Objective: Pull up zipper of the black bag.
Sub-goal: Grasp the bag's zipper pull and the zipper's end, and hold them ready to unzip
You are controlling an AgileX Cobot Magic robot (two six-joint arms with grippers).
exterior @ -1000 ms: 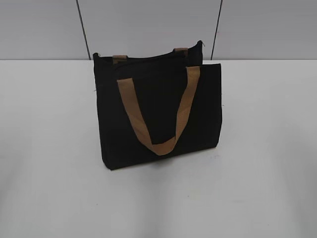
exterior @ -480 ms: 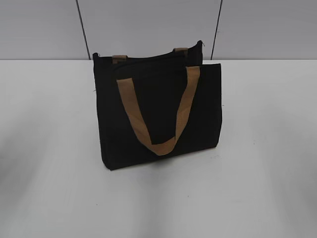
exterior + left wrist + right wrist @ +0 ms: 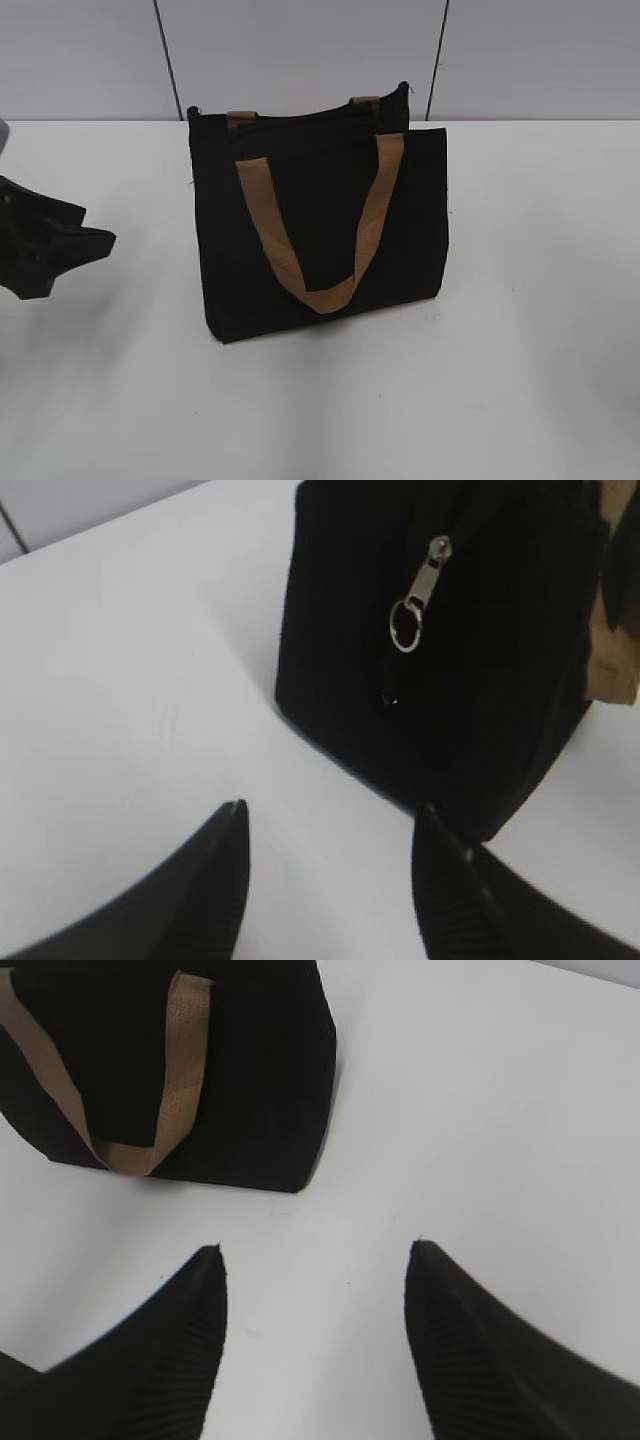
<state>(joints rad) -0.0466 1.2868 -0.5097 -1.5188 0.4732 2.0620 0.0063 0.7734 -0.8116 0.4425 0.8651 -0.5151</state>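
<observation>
Plain setup here: a white worktop (image 3: 540, 330) fills most of the scene, smooth and matte with a few tiny specks. At the far edge it meets a pale grey wall (image 3: 300, 50) made of flat panels, split by two thin dark seams (image 3: 168, 60), one on the left and one on the right, both slanting a bit. Lighting is soft and even, with only faint blurry shadows on the near surface.

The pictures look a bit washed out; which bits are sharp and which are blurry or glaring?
Exterior view: soft all over, table glaring white. Left wrist view: zipper fairly sharp, left hand blurred up close. Right wrist view: bag soft, black with a tan strap.
</observation>
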